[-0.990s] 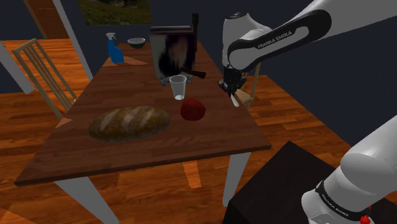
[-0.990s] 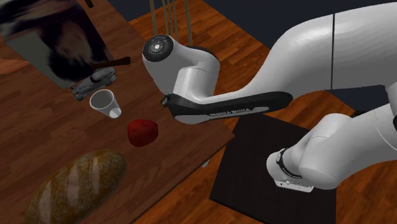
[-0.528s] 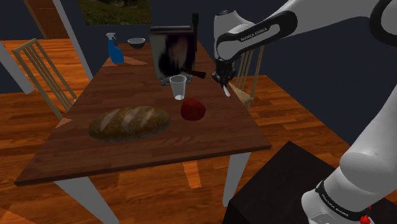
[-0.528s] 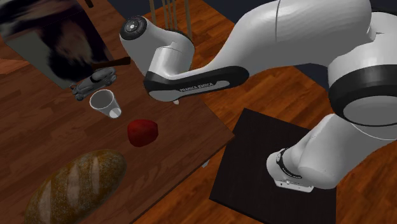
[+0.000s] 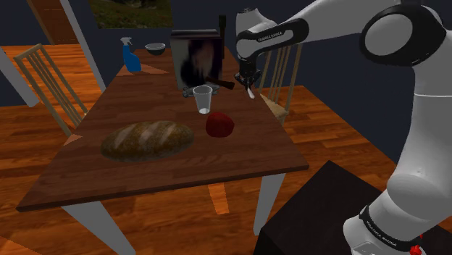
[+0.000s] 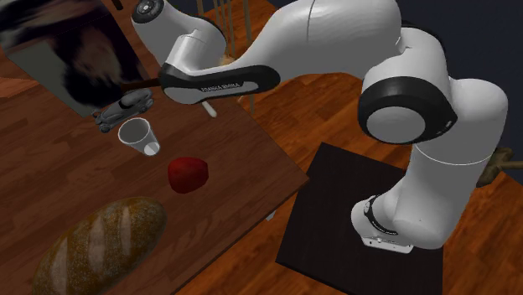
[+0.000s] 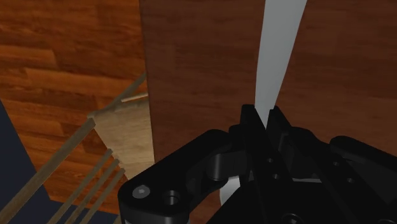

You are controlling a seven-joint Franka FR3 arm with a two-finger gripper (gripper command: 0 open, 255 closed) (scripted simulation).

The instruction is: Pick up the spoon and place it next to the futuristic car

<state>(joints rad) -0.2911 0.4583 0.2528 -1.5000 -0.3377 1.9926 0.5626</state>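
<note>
Wrist view has the gripper [image 7: 264, 116] clenched on the spoon [image 7: 278, 51] over the table [image 7: 197, 63] edge; we should carry it low toward the car [image 6: 126, 107] at its 9 o'clock in the second exterior view, steer clear of the cup [image 6: 138, 134], then release.

The arm [image 5: 429, 138] is built of fat, rounded white shells, smooth and glossy, broken by dark bands at the joints — a wide black ring [image 5: 403, 26] sits at the shoulder view's upper right. The slimmer forearm carries a black panel [image 5: 269, 34] with white FRANKA EMIKA lettering. More white lettering runs round the black collar [image 5: 382, 230] at the lower right, beside a small red spot [image 5: 416, 250]. A grey round cap [image 6: 149, 10] closes one joint. The hand housing [image 7: 191, 181] and jaws are matte black — a screw head [image 7: 139, 191] and a round hole show in the casing.
</note>
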